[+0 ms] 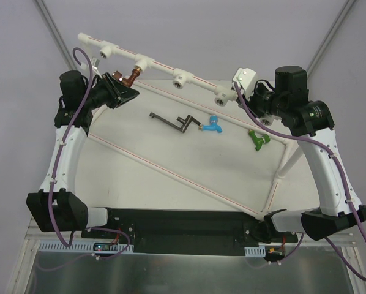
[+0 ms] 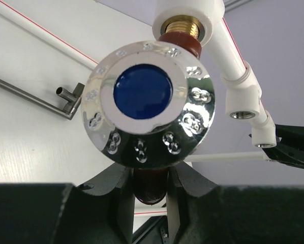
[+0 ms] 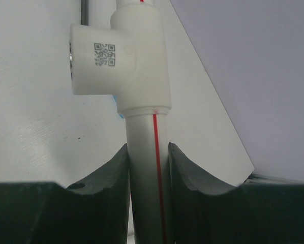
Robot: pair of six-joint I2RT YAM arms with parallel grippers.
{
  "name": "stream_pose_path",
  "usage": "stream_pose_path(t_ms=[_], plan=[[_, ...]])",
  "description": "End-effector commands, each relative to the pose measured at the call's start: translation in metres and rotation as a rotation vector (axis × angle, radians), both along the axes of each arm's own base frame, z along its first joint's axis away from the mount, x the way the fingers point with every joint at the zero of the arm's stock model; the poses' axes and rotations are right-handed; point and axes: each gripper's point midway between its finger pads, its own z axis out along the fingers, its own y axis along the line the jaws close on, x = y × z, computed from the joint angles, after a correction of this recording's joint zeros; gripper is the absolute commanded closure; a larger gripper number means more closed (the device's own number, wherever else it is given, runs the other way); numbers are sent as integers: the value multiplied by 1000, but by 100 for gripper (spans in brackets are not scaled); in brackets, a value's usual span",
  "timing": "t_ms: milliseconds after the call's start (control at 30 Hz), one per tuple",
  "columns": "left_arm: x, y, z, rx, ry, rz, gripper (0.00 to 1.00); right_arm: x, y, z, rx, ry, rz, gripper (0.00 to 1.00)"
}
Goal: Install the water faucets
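Left claw (image 2: 151, 185) grips the red faucet (image 2: 142, 91), its brass end in the socket (image 2: 185, 20) just ahead, likely to screw it in. Right claw (image 3: 148, 168) clamps the pipe (image 3: 142, 132), probably to steady it. The blue faucet (image 1: 212, 125) and dark crank (image 1: 257, 140) lie between the claws.

Mirror-glossy chrome faucet knob (image 2: 148, 101), brass thread (image 2: 181, 24)

QR code (image 3: 104, 54) on white tee fitting (image 3: 142, 81); no other legible txt.

White table (image 1: 189, 153) bears pipe frame (image 1: 171, 175); blue faucet (image 1: 212, 125), green faucet (image 1: 257, 139), dark crank (image 1: 174, 121) lie within.
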Motion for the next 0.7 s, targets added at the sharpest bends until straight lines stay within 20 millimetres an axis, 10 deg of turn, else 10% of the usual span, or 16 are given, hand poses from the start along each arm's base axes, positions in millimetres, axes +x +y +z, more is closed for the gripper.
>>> stream_pose_path(t_ms=[0, 667], plan=[[11, 3, 4, 65, -38, 51, 100, -17, 2, -33, -11, 156, -23, 99], [7, -4, 32, 98, -103, 57, 100, -18, 4, -33, -10, 157, -17, 98]])
